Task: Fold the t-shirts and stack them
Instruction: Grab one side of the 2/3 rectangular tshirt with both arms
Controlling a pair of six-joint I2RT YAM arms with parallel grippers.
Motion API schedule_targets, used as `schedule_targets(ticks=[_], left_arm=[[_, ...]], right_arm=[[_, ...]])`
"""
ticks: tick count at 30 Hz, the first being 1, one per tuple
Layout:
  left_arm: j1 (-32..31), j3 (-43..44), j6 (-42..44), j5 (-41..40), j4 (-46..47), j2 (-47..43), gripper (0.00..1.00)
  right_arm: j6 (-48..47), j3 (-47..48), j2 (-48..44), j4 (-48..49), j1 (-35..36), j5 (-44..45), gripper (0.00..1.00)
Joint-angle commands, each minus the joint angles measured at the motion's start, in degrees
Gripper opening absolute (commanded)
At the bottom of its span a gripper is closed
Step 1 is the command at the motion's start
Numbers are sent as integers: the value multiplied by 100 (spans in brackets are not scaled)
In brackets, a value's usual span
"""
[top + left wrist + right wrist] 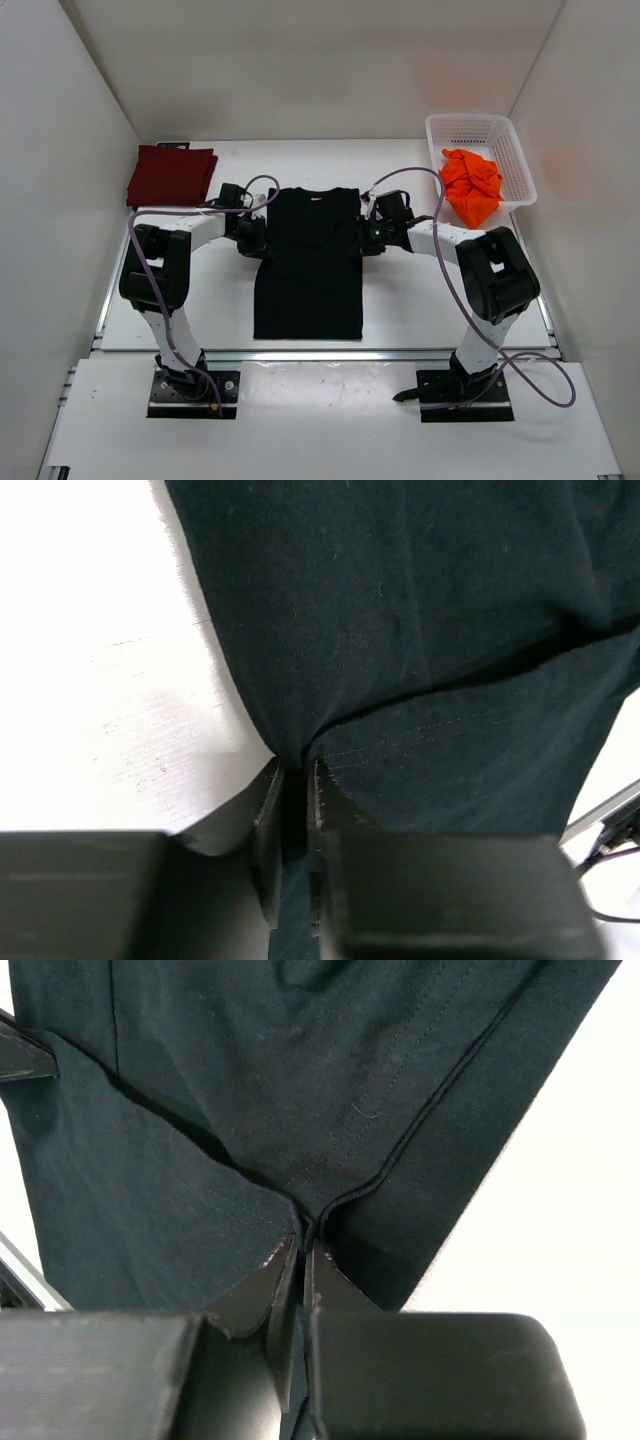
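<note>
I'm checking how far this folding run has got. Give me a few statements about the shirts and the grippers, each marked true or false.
1. The dark red cloth t-shirt lies folded at the far left of the table. True.
2. The bright orange cloth t-shirt lies folded flat on the table. False: it sits crumpled in the white plastic mesh basket at the far right.
3. The left gripper and the right gripper are each pinched on an edge of the black cloth t-shirt. True.
4. The black cloth t-shirt is stacked on the dark red one. False: it lies apart from it, spread out in the middle of the table.
</note>
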Motion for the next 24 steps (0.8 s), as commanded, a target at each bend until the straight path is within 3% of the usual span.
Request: schedule_targets(ticks=[1,5,11,14,19,21,23,24], left_arm=[[59,236,9,155,-145,-246,18],[-12,368,140,304,-294,-510,9],[-214,543,158,541,-374,-853,9],[-398,605,237,393,-356,-836,10],[-250,763,263,41,-233,-493,11],[-205,860,342,-117,-181,-370,13],[-197,922,474,-354,-171,-309,16],[-240,904,501,-459,-198,-282,20]], right_arm=[[-33,144,-137,209,-37,-122,1],[37,-224,-716,191,-115,27,0],[63,-901,-1763,384,-151,519,0],[116,-1078,-1835,490,-300,493,0],[-182,-587,-1106,455,-459,64,1],[-227,-192,-711,228,-520,106,5],[-279,-7,-482,148,-547,159,27],[-340,107,-377,130,-607,150,33]])
